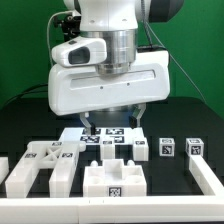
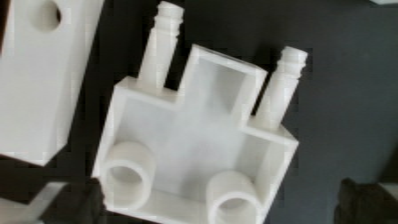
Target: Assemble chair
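Wrist view gives the closest look. A pegged part (image 2: pixel 192 135) of the chair nearly fills it: a white, tray-like frame with two ribbed pegs sticking out of one end and two round sockets at the other, lying flat on the dark worktop (image 2: pixel 347 120). Just beside it, with a dark strip between them, lies a white slab (image 2: pixel 39 90) with a round hole in it. Some of that detail shows from across the room, and the pegged one out there is the tagged block behind the front rail.

In the exterior view, a long white rail (image 1: pixel 110 212) runs across the front. Behind it sits a tagged block (image 1: pixel 112 180), and on the exterior view's left a wider holed part (image 1: pixel 45 162). They lie near each other but apart. Further back, on the exterior view's right, small tagged cubes (image 1: pixel 165 148) stand in a row. The marker board (image 1: pixel 100 137) lies in the middle, partly covered by the tool (image 1: pixel 107 122) hanging low over it. The bulky white arm (image 1: pixel 105 60) blocks most of what lies beyond.

The tool's fingers are dark against shadow, but they stand apart, so it is released, not clenched.
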Robot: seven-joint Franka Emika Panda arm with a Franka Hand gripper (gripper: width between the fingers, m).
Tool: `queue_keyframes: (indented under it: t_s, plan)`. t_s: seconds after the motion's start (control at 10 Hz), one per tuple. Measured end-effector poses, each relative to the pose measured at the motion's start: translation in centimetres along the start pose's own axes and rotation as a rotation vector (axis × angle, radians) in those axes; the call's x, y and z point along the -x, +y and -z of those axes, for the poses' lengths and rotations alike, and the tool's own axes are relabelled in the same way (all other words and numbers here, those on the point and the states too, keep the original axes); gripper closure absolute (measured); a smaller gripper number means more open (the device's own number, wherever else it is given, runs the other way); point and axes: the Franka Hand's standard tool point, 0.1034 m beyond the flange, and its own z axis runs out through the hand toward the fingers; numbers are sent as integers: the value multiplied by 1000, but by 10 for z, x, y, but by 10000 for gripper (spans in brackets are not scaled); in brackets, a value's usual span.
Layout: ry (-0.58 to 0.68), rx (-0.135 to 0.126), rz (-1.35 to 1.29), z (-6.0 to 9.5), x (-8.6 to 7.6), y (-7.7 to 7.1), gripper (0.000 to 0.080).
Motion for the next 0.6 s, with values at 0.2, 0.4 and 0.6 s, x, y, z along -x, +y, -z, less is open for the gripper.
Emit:
queue_keyframes:
  t_s: [0.2,0.4,0.6]
  plan:
    - [-23,-6,-176,-8,-1,6,150]
    - [-15,4,-192,-28,-14,22,150]
    - [18,16,-189,-47,-19,24,150]
